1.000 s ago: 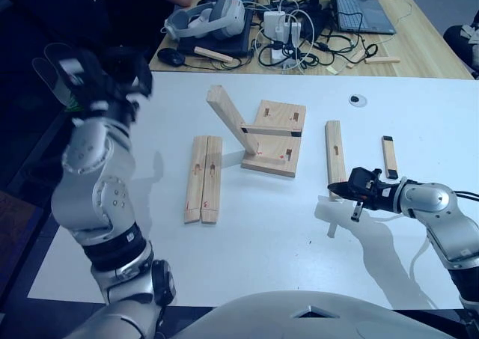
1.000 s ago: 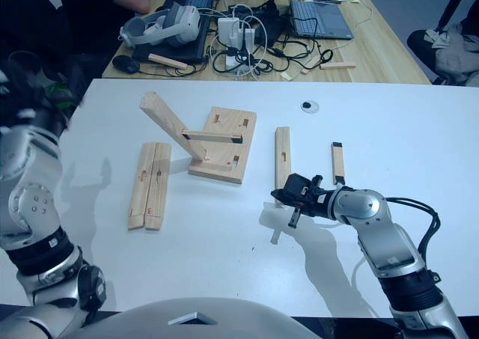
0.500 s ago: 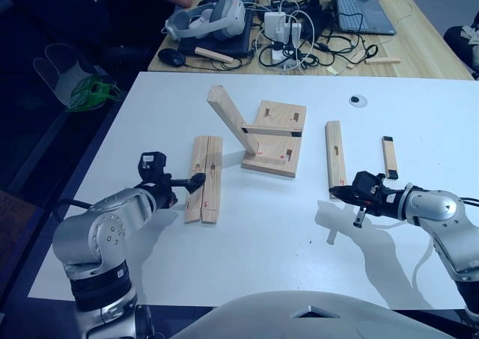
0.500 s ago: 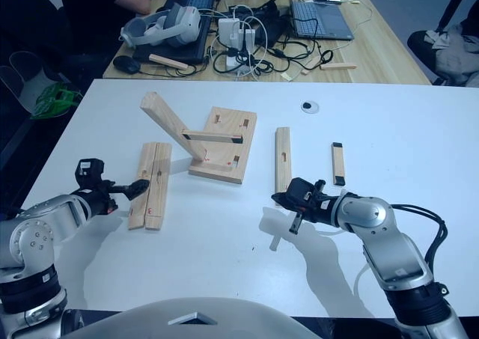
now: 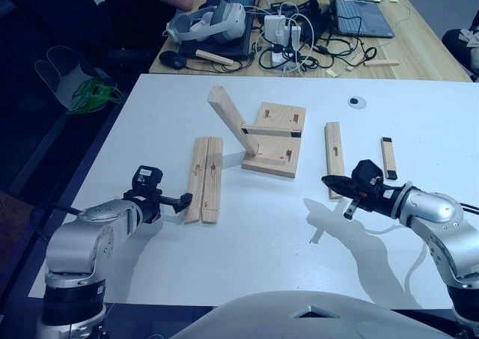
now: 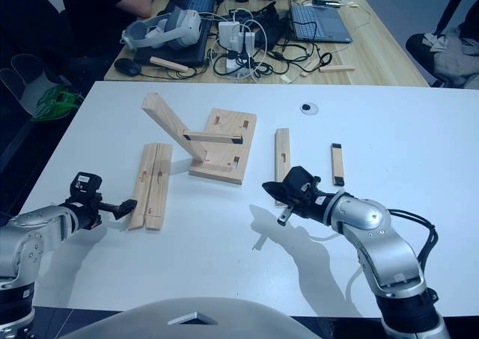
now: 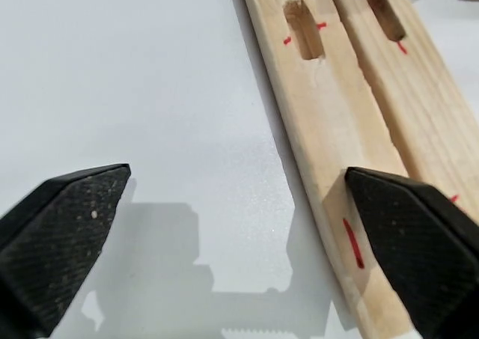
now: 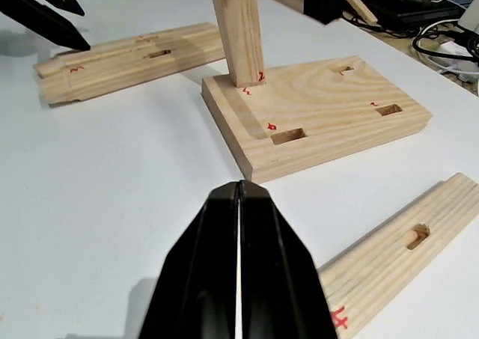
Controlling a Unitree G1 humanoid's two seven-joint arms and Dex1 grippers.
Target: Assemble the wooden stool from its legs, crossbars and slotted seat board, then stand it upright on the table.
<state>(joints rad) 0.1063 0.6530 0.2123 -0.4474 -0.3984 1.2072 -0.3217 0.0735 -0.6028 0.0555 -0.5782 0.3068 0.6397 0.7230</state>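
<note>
At near end of paired legs [image 5: 203, 178]: left fingers [image 7: 419, 238] spread, empty | right fingers [image 8: 213, 279] pressed together, empty, beside single leg [image 5: 334, 148]

Left arm [image 5: 82, 242], right arm [image 5: 441, 208]: rounded silver-grey shells, black joint bands. Left gripper [image 7: 236, 197]: black grainy wedge fingers [image 7: 67, 227]. Black cables [image 6: 430, 234] beside right arm, 4 o'clock.

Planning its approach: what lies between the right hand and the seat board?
Bare table separates right hand and seat board, per the right wrist view.
</note>
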